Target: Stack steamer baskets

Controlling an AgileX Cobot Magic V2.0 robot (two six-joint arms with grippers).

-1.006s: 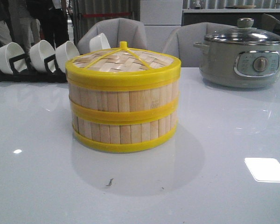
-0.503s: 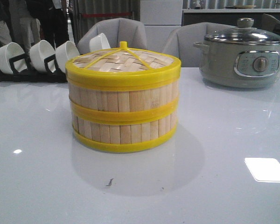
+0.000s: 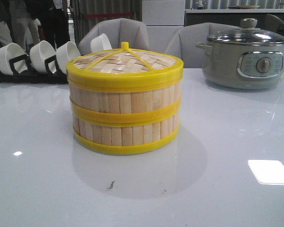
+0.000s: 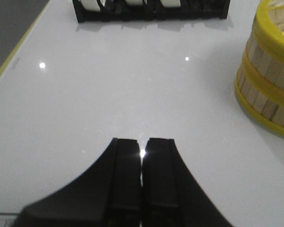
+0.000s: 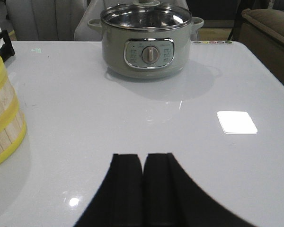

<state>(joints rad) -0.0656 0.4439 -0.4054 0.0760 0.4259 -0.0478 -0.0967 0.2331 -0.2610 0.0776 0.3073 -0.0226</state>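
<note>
Two steamer baskets (image 3: pixel 124 111) stand stacked one on the other in the middle of the white table, pale bamboo slats with yellow rims. A woven lid with a yellow rim and knob (image 3: pixel 125 60) sits on top. The stack shows at the edge of the left wrist view (image 4: pixel 270 80) and of the right wrist view (image 5: pixel 2 113). My left gripper (image 4: pixel 142 142) is shut and empty, over bare table beside the stack. My right gripper (image 5: pixel 142 157) is shut and empty, on the stack's other side. Neither gripper shows in the front view.
A grey-green electric pot with a glass lid (image 3: pixel 246 54) stands at the back right, also in the right wrist view (image 5: pixel 146 42). A black rack with white bowls (image 3: pixel 33 59) stands at the back left. Grey chairs (image 3: pixel 132 33) are behind the table.
</note>
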